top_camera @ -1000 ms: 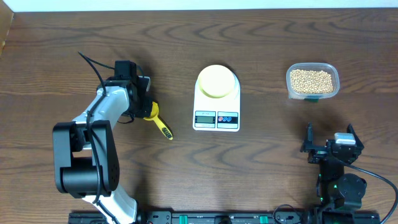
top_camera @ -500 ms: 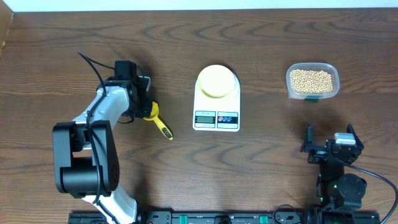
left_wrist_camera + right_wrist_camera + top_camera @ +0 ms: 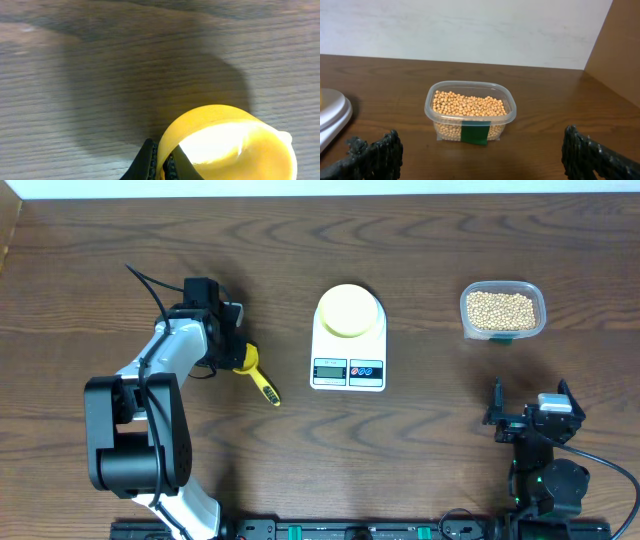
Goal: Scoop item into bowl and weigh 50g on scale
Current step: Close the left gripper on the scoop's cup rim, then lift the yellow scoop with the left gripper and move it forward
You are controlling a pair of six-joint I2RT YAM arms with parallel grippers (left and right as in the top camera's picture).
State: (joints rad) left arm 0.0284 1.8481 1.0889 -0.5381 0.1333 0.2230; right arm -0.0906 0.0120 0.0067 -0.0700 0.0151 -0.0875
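Nothing visibly moves since a second ago: left gripper (image 3: 237, 352) stays clamped on the yellow scoop (image 3: 262, 383) on the table (image 3: 420, 460), left of the scale (image 3: 348, 370). Bowl (image 3: 348, 310) sits on the scale. Beans (image 3: 501, 308) fill the plastic tub (image 3: 466, 322), far right. Right gripper (image 3: 530, 395) has its fingers wide apart, near the tub.

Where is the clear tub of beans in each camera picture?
Overhead: the tub is at the top right, to the right of the scale.
Left wrist: not in it; only the yellow scoop above the wood shows.
Right wrist: the tub is in the middle.
Shared landmark: the scale, whose white edge shows at the left of the right wrist picture.
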